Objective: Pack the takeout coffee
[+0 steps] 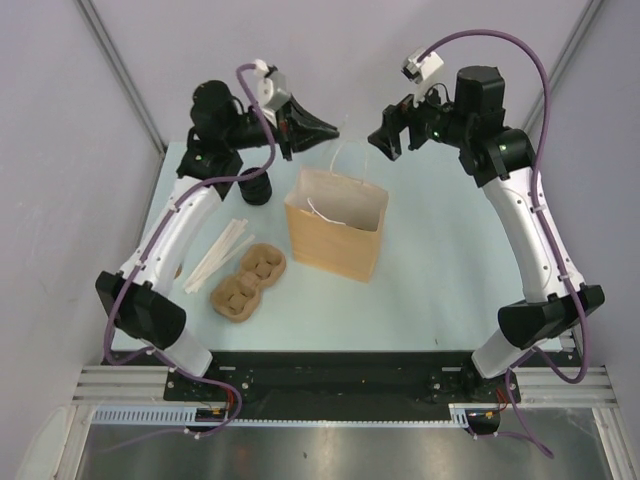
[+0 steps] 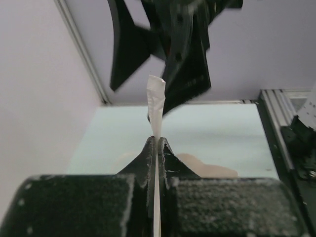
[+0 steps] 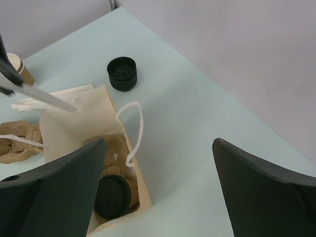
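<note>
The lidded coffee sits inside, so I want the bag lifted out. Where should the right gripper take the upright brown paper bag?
Probably by the white cord handle loop at the rim of the brown paper bag, coming from above with the open right gripper. The bag stands upright and open-topped. Its thin walls would likely buckle, while the loop looks free.

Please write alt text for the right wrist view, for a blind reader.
A lidded coffee cup sits inside an open paper bag, seen from above through the wide-open right gripper. A stack of black lids stands on the pale table beyond it.
</note>
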